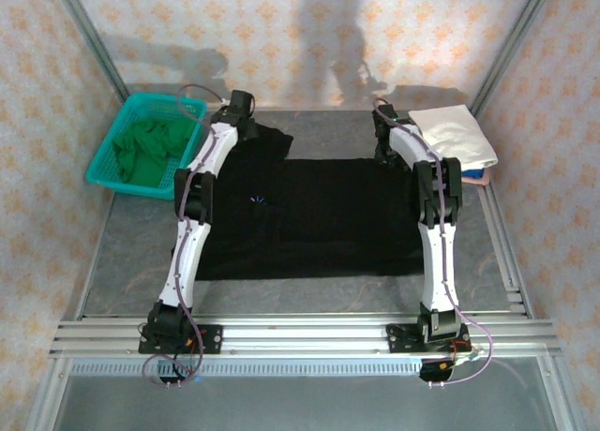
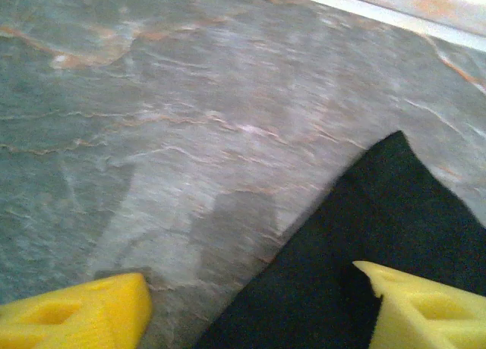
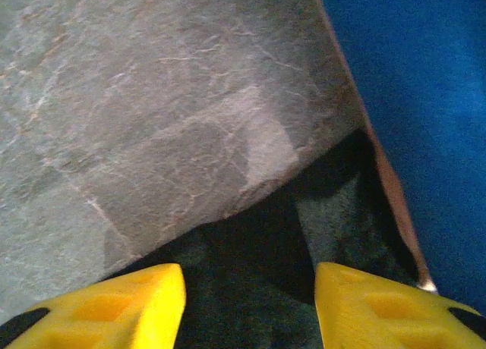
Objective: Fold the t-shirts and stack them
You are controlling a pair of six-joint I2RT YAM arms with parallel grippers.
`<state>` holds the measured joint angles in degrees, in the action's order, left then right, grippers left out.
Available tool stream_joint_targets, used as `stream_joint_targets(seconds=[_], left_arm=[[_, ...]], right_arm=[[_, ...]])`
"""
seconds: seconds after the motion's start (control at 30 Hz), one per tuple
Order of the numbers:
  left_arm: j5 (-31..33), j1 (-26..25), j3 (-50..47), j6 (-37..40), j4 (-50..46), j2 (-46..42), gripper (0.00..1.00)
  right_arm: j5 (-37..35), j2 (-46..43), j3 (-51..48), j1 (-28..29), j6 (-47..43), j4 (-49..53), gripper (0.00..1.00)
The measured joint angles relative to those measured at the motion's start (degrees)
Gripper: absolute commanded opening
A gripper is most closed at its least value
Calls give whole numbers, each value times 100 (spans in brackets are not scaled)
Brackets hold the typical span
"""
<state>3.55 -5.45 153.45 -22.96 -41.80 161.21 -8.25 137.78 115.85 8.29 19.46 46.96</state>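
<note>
Large black cloth t-shirt [image 1: 319, 215] lay spread flat at centre of grey marbled desk [image 1: 131, 253], small pale-blue starburst logo [image 1: 260, 200] facing up. Left gripper [image 2: 250, 284] hung at shirt's far-left edge — yellow jaws wide apart, one finger over bare desk, other over black cloth, nothing clamped. Right gripper [image 3: 249, 277] hung at shirt's far-right edge, jaws apart above cloth, blue cloth [image 3: 410, 99] just beside. Folded white t-shirt [image 1: 455, 136] lay at far right — teal plastic mesh basket [image 1: 131, 187] holding crumpled green t-shirts [image 1: 150, 150] sat far left.
</note>
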Motion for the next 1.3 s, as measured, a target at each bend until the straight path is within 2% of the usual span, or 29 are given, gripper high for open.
stream_joint_targets(seconds=[0.03,0.13,0.17,0.23,0.4,0.5,0.63,0.87,0.9,0.93,0.97,1.0,1.03,1.07,1.1,1.3], left_arm=[[-208,55,55,-114,-17,-2,51],[-710,192,103,-387,129,33,17],[-831,264,103,-437,101,33,9],[-1073,345,101,-509,133,33,0],[-1674,367,-4,-562,138,-59,0],[-1961,304,-568,-446,140,-498,0],[-2310,232,-1637,-234,205,-1582,0],[-2793,219,-4087,111,914,-4157,0],[-2802,219,-4457,149,1025,-4483,6],[-2745,216,-4688,181,1036,-4699,17],[-2653,214,-4743,221,1003,-4776,24],[-2551,205,-4653,221,962,-4730,31],[-2483,205,-4424,221,872,-4544,32],[-2426,205,-4124,238,793,-4286,36],[-2391,197,-3672,236,717,-3882,45],[-1674,-48,-890,293,-33,-1196,60]], right_arm=[[72,0,4,0,22,-7,32],[295,0,4,0,105,-57,14],[358,-2,4,0,122,-70,10],[400,-13,4,0,144,-74,1],[518,-133,-90,-11,131,-24,0],[535,-426,-413,-11,125,-20,0],[623,-1152,-1045,-11,81,-57,0],[763,-2660,-2697,-9,63,-667,0],[796,-2863,-3005,-9,68,-765,0],[822,-3034,-3289,-4,87,-831,0],[835,-3126,-3475,-2,101,-874,0],[866,-3182,-3628,2,118,-911,0],[905,-3191,-3729,2,136,-953,0],[940,-3189,-3794,13,149,-1001,0],[968,-3187,-3851,20,155,-1038,0],[1008,-3187,-3884,66,170,-1226,0]])
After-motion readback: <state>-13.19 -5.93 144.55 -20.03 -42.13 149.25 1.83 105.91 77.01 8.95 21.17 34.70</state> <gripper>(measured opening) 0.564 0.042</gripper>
